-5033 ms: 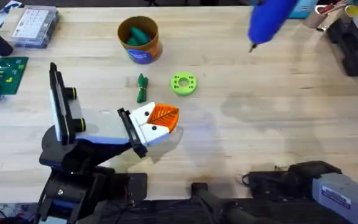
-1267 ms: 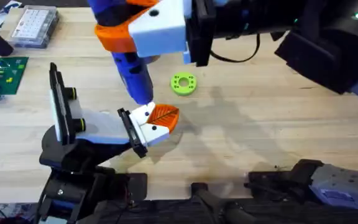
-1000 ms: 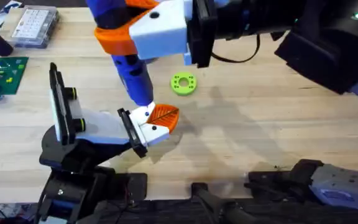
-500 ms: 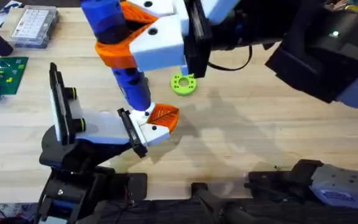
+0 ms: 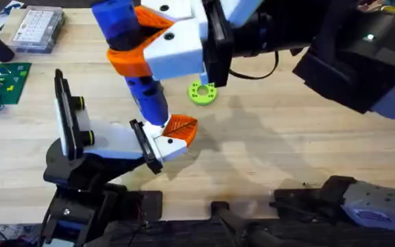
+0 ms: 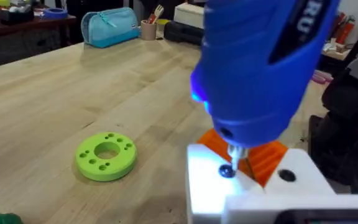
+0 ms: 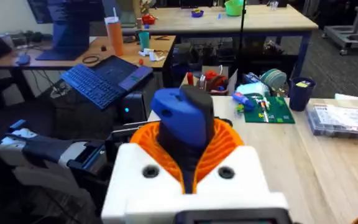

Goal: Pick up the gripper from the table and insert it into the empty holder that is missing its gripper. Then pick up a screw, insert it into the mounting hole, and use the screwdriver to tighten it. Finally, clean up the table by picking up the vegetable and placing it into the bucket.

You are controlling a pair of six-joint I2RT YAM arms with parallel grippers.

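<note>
R gripper [image 5: 142, 51], orange pads pinching blue pen-shaped screwdriver [image 5: 146, 96], has brought bit down onto screw [image 6: 227, 171] in white mount [image 6: 253, 186]. Tightening underway. L fingers: closed.

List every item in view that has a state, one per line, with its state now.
Screwdriver: held upright in the right hand, bit down on a screw.
Screw: seated in the mounting hole, bit on it.
Ring: lying flat on the table, untouched.
Left hand: held still above the table, under the screwdriver.
Parts box: closed.
</note>
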